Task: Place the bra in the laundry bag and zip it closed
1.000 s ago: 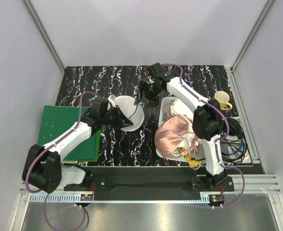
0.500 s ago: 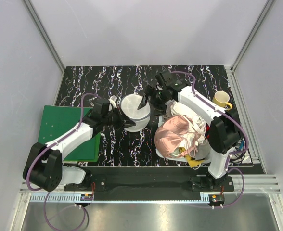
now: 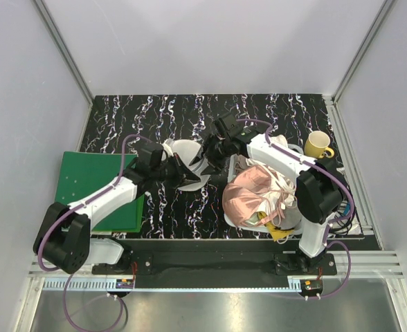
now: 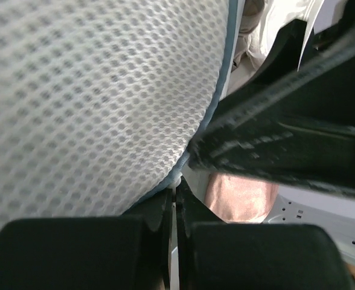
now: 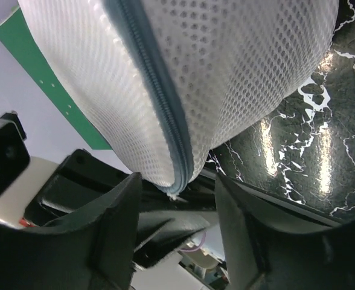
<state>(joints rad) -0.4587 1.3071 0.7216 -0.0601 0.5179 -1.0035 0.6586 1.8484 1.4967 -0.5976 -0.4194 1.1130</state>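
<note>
The left gripper is shut almost all the way, and it pinches the rim of the laundry bag between its tips. In the left wrist view its two black fingers sit side by side with only a thin slit between them, and the white net of the bag fills the space just above them. The right gripper is about half open. In its own view the low edge of the bag hangs between its two spread fingers, but they do not squeeze it. A blue-grey zip runs down the bag to that edge, just above the gap. The two grippers are very close, with the bag between them, over the black table. A shiny pink garment lies near the right gripper, on its arm's side. A yellow mug stands well off beyond that arm. A green board lies under the left arm, behind its gripper.
</note>
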